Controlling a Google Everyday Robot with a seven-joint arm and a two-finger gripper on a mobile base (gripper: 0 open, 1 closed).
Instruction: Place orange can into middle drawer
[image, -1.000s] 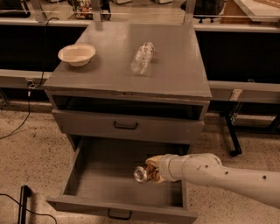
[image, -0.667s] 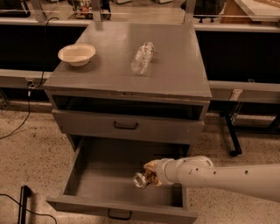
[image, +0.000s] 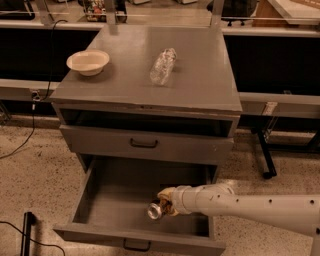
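Note:
The orange can (image: 159, 208) lies on its side with a shiny silver end facing left, held in my gripper (image: 166, 202). The gripper comes in from the right on a long white arm and sits inside the open middle drawer (image: 115, 195), low over its grey floor at the front right. The fingers wrap the can's body. The drawer is the grey cabinet's lowest one, pulled far out, with a small black handle at its front edge (image: 136, 245).
A shut upper drawer with a black handle (image: 143, 144) is above. On the cabinet top are a cream bowl (image: 88, 62) and a clear crinkled plastic bottle (image: 163, 65) lying down. A black post (image: 26, 231) stands on the floor at the lower left.
The arm has reached further left and lower into the drawer, carrying the can toward the drawer's front middle.

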